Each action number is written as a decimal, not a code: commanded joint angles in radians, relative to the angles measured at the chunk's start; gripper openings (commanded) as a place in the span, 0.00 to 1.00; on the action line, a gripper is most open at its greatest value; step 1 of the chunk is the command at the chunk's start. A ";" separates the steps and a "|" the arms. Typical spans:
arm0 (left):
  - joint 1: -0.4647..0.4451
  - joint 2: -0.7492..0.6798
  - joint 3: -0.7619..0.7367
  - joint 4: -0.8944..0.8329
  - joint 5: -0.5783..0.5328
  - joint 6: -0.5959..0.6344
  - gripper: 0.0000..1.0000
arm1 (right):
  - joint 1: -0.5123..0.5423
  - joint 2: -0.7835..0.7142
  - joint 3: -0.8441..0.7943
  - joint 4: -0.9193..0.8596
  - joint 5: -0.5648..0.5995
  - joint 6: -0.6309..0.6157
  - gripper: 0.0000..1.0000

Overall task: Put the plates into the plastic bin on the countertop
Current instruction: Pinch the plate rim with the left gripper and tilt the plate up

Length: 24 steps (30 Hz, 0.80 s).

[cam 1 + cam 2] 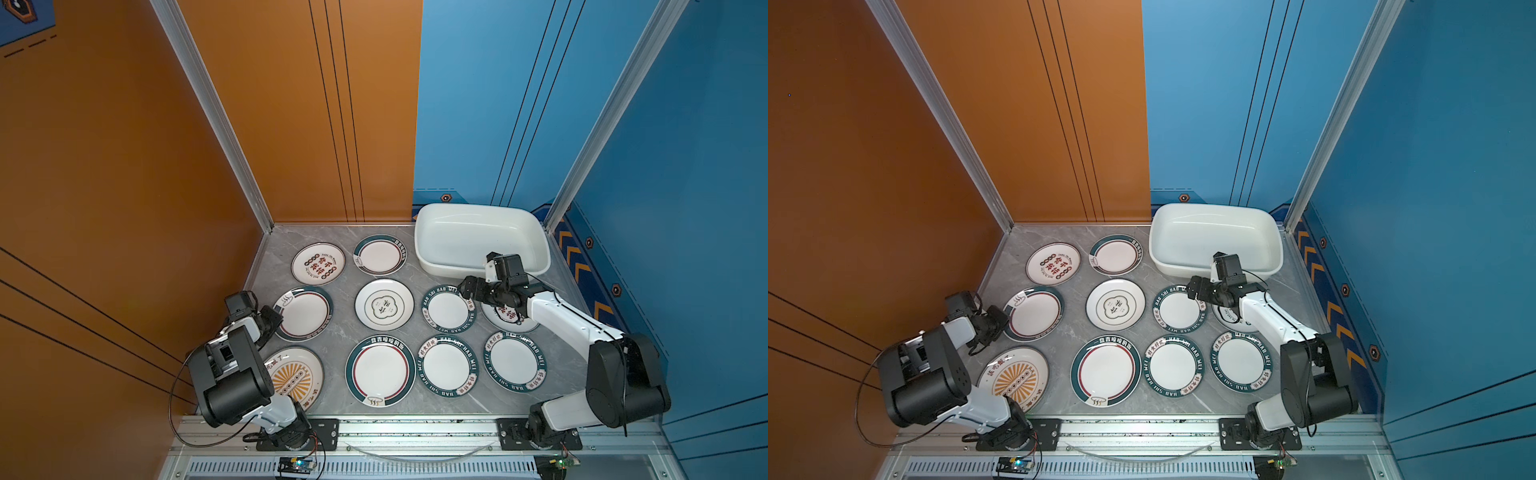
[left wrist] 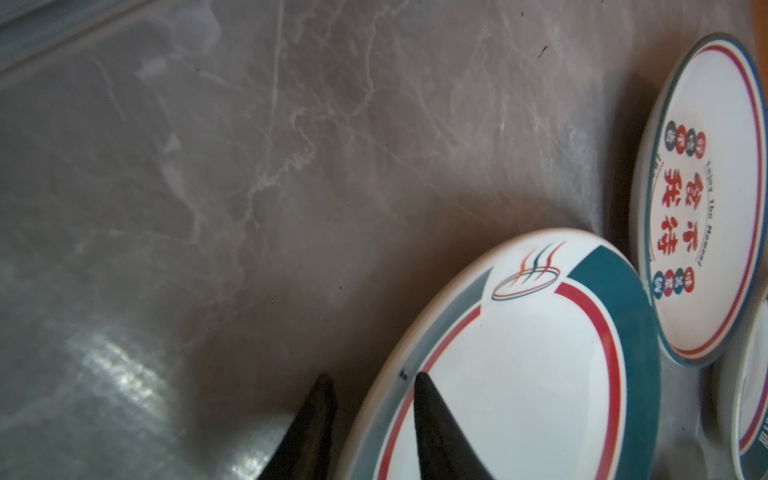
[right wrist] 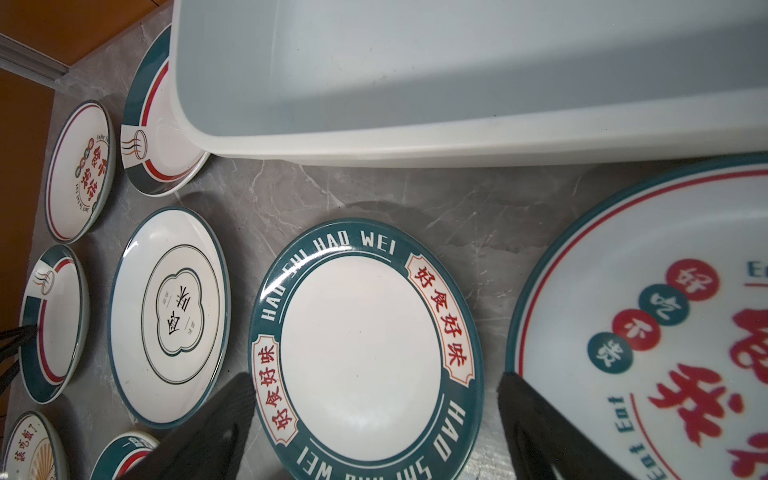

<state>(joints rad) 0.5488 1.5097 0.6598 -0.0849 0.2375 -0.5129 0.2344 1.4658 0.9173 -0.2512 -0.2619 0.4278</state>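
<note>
grey marble countertop [image 1: 344, 332] | white plastic bin [image 1: 478, 241] empty, far right corner | left gripper [image 2: 372, 376] straddles steam-logo plate [image 2: 519, 374] rim, we can't tell if pinched | right gripper [image 3: 374, 378] wide open, empty, over HAO WEI plate [image 3: 361, 353] | we flag: shallow rim pinch slipping, plate dropping mid-carry

The left arm [image 1: 237, 386] and right arm [image 1: 561, 320] pair glossy white link shells with bulky matte-black joint housings. A thin black cable [image 1: 170, 395] loops at lower left. Black base plates [image 1: 326, 430] show screws; fingers [image 2: 436, 428] taper, black.
</note>
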 commanded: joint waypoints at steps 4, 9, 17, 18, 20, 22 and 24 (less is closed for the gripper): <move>-0.007 0.023 -0.039 0.002 0.060 -0.010 0.28 | -0.006 -0.039 -0.007 -0.022 -0.004 0.016 0.93; -0.012 0.018 -0.047 0.015 0.095 -0.017 0.20 | -0.002 -0.042 -0.007 -0.021 -0.005 0.030 0.93; -0.013 -0.004 -0.082 0.051 0.147 -0.041 0.00 | -0.004 -0.084 0.015 -0.092 0.009 0.013 0.92; -0.013 -0.009 -0.084 0.051 0.153 -0.045 0.00 | -0.004 -0.092 0.015 -0.097 0.013 0.012 0.92; -0.013 -0.025 -0.086 0.048 0.161 -0.051 0.00 | -0.006 -0.101 0.022 -0.110 0.010 0.012 0.92; -0.012 -0.045 -0.086 0.043 0.171 -0.056 0.00 | -0.004 -0.108 0.027 -0.123 0.004 0.016 0.92; -0.012 -0.066 -0.084 0.031 0.182 -0.062 0.00 | -0.004 -0.115 0.026 -0.125 -0.001 0.023 0.92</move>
<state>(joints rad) 0.5411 1.4696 0.5972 0.0181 0.4232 -0.5800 0.2344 1.3781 0.9222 -0.3279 -0.2615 0.4450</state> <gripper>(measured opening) 0.106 0.920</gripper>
